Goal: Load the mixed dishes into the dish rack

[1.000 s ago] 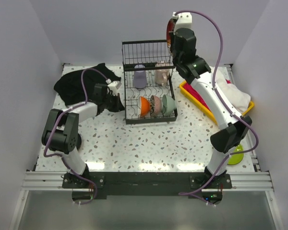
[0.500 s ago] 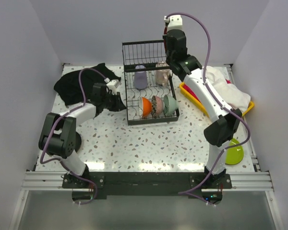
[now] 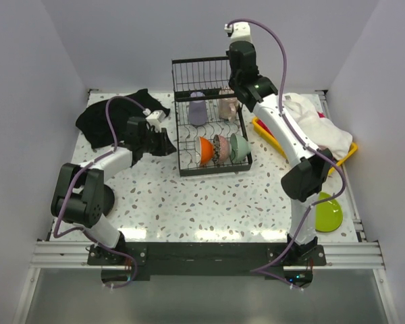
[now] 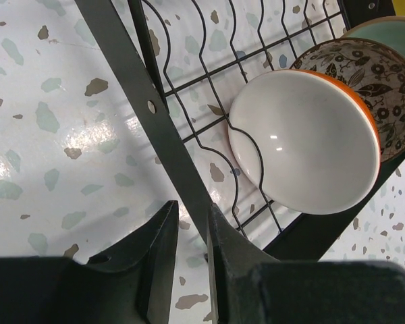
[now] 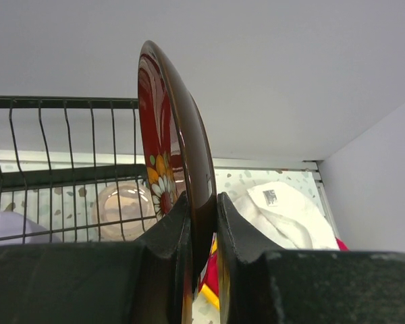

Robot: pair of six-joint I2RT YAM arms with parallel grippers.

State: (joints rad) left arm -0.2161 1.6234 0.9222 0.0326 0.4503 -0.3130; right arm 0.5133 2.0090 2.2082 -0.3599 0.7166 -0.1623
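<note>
- Left arm (image 3: 115, 157): white links, black joints, purple cable (image 3: 111, 113) looped alongside.
- Right arm (image 3: 290, 131): same build, longer purple lead (image 3: 284, 50).
- Fingers (image 4: 155, 250): matte black wedges.

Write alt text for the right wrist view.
A red floral plate is held upright and edge-on, pinched at its lower rim between the two fingers of the right gripper. Behind it is the black wire dish rack, with a pinkish mug and part of a lavender mug seen through the wires; a white cloth lies at right.
</note>
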